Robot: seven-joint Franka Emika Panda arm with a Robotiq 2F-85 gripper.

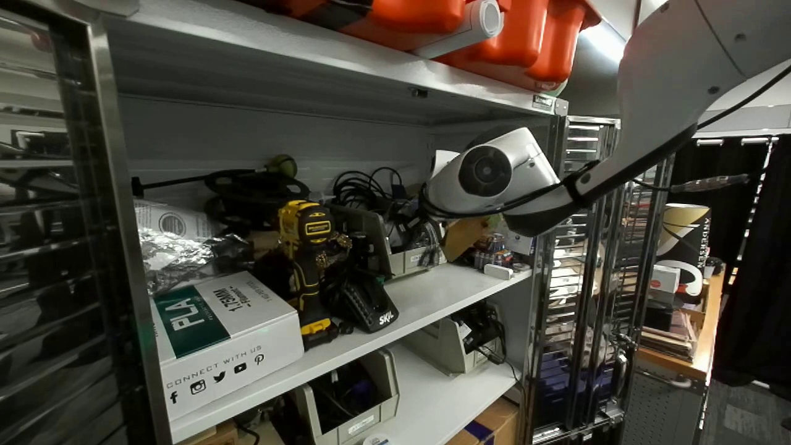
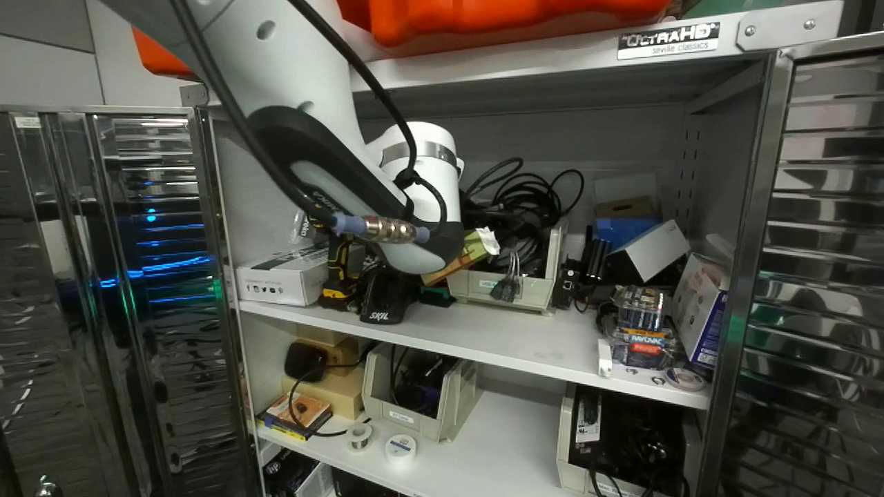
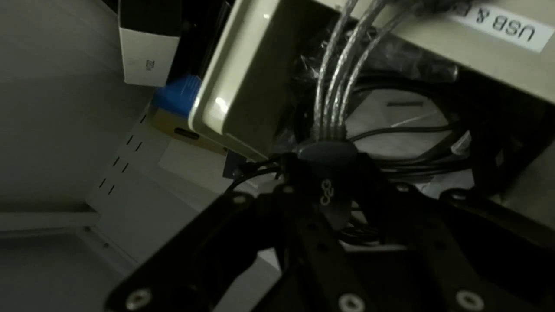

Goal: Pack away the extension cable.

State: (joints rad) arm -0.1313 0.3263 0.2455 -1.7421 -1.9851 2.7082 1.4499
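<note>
The extension cable has a dark moulded body marked C2G [image 3: 326, 193] and several silver braided strands that bend over the bin's front wall. Its strands [image 2: 514, 266] hang down the front of the bin in an exterior view, with dark plugs at their ends. My gripper [image 3: 328, 171] has a finger on each side of the moulded body and is shut on it, over the bin's opening. The beige bin [image 3: 481, 65] has a "USB &" label and holds black cables and clear plastic. The bin also shows in both exterior views [image 1: 411, 261] [image 2: 476, 288]. The arm hides the gripper there.
A yellow drill [image 1: 301, 247], a SKIL charger [image 1: 368, 303] and a white box [image 1: 247, 337] stand beside the bin. Battery packs [image 2: 642, 331] and small boxes [image 2: 649, 250] stand on its other side. The cabinet's top panel [image 2: 525, 76] is above the arm.
</note>
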